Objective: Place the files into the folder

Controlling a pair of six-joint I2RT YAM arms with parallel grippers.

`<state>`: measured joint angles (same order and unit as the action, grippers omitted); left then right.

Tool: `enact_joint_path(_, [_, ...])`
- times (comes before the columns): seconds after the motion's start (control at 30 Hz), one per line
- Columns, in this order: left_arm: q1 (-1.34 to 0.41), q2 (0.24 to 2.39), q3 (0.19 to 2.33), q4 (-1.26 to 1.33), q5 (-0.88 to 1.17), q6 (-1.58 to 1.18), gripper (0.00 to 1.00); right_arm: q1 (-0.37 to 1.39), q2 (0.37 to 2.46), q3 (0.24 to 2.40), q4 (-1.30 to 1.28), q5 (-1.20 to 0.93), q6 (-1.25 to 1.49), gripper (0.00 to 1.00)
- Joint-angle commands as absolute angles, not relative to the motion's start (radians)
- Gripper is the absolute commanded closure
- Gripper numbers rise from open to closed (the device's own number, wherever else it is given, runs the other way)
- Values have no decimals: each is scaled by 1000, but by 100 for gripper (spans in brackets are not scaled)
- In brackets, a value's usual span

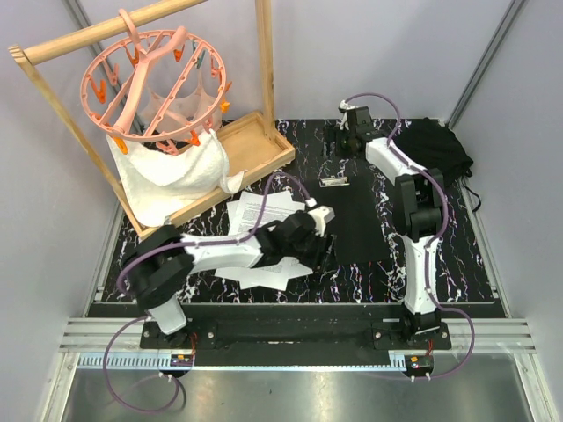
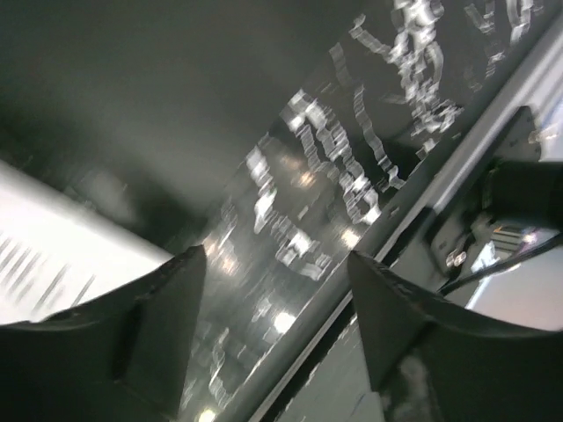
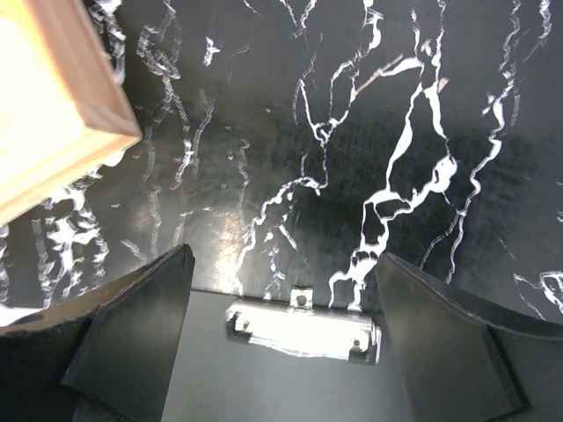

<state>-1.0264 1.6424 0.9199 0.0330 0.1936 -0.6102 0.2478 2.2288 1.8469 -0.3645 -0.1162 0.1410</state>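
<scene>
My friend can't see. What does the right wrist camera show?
A silver clip on the black folder sits between two open dark fingers. Beyond lies a black marble table, with a wooden tray corner top left.

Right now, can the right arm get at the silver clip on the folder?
Probably yes: the right gripper hangs open over the silver clip at the far edge of the folder, with nothing between them.

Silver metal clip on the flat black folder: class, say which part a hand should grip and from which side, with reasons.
Probably the far edge of the silver metal clip, where a small tab juts out, coming down from the far side. The flat matte black folder lies flush on the marbled table, so only the clip stands proud. The open right hand hovers there.
</scene>
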Motion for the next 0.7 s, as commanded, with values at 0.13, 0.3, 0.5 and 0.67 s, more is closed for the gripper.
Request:
enact_joint_path(0.13, [-1029, 1888, 1147, 89, 368, -572, 48, 212, 2335, 1950, -462, -159, 115, 6])
enact_joint_path(0.3, [-1031, 1930, 1184, 94, 397, -578, 52, 189, 2355, 1948, -486, -180, 107, 6])
enact_joint_path(0.5, [-1031, 1960, 1181, 49, 373, -587, 52, 163, 2326, 1869, -502, -170, 162, 6])
enact_joint_path(0.67, [-1017, 1970, 1157, 14, 319, -592, 53, 156, 2235, 1705, -502, -124, 215, 7])
